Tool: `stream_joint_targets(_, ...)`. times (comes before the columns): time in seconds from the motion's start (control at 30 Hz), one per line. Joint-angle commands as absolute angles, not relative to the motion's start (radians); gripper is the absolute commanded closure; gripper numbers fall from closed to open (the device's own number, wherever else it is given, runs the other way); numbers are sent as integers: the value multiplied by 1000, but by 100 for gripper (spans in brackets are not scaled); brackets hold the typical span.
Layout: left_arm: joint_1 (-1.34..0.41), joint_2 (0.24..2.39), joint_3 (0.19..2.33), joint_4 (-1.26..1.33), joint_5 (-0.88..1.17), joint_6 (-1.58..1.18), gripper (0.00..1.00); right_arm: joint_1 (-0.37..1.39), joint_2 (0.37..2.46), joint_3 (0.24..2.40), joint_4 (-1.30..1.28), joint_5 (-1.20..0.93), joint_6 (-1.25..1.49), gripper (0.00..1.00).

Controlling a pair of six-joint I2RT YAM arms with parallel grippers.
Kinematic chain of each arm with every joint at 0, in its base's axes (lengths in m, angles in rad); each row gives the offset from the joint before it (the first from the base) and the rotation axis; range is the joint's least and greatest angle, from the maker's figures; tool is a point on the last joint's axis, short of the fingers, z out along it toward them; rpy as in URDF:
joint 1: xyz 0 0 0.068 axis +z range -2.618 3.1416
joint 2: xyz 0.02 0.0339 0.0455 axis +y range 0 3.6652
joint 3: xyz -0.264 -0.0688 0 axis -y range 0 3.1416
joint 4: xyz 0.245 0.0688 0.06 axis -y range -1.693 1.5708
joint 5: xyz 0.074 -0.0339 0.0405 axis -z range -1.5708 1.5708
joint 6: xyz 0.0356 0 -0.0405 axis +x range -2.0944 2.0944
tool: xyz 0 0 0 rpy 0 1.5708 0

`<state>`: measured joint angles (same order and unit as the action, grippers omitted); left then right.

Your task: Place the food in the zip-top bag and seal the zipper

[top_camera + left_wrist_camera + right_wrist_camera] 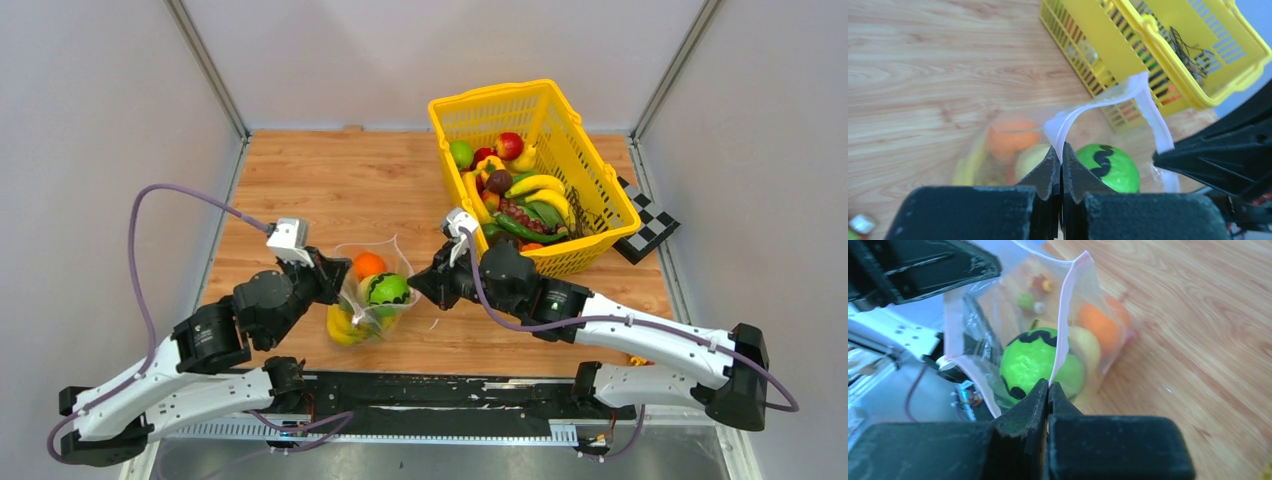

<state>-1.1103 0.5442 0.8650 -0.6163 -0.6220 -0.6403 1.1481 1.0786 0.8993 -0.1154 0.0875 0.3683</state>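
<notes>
On the bench (320, 190), the zip-top bag (358, 300) holds a toy orange (369, 264), a green melon (387, 289) and bananas (343, 327). Its zipper (1064, 315) is pinched by the left tool (1062, 159) and the right tool (1049, 390), yet gapes unsealed. More food (520, 195) lies in the yellow basket (490, 97).

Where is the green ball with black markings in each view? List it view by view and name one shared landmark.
Top external: green ball at centre, inside the zip-top bag.
Left wrist: lower centre, right of the middle.
Right wrist: centre-left, behind the pink zipper.
Shared landmark: the orange beside it in the bag, in all three views.
</notes>
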Motion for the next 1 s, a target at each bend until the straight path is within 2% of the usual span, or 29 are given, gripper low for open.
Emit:
stream_joint_targets(0.0, -1109, 488, 969, -718, -775, -553, 96, 1144, 1138, 1028, 95, -113, 376, 100)
stream_joint_targets(0.1, -1110, 474, 1001, -782, -841, -572, 96, 1144, 1191, 1123, 102, -198, 348, 100)
stream_joint_targets(0.23, -1110, 505, 1048, -907, -902, -598, 95, 1145, 1190, 1107, 206, -214, 309, 100)
stream_joint_targets(0.53, -1110, 767, 1215, -1082, -737, -506, 94, 1154, 1265, 1129, 164, -43, 346, 100)
stream_joint_targets(0.7, -1109, 791, 1226, -1068, -702, -484, 94, 1172, 1186, 1097, 265, 24, 300, 100)
stream_joint_targets(0.8, -1110, 776, 1225, -1053, -715, -483, 93, 1171, 1171, 1104, 302, -54, 302, 100)
stream_joint_targets(0.87, -1109, 767, 1228, -1054, -730, -488, 93, 1170, 1198, 1151, 220, -26, 324, 100)
stream_joint_targets(0.97, -1109, 754, 1231, -1070, -767, -508, 93, 1167, 1291, 1239, 35, 159, 361, 100)
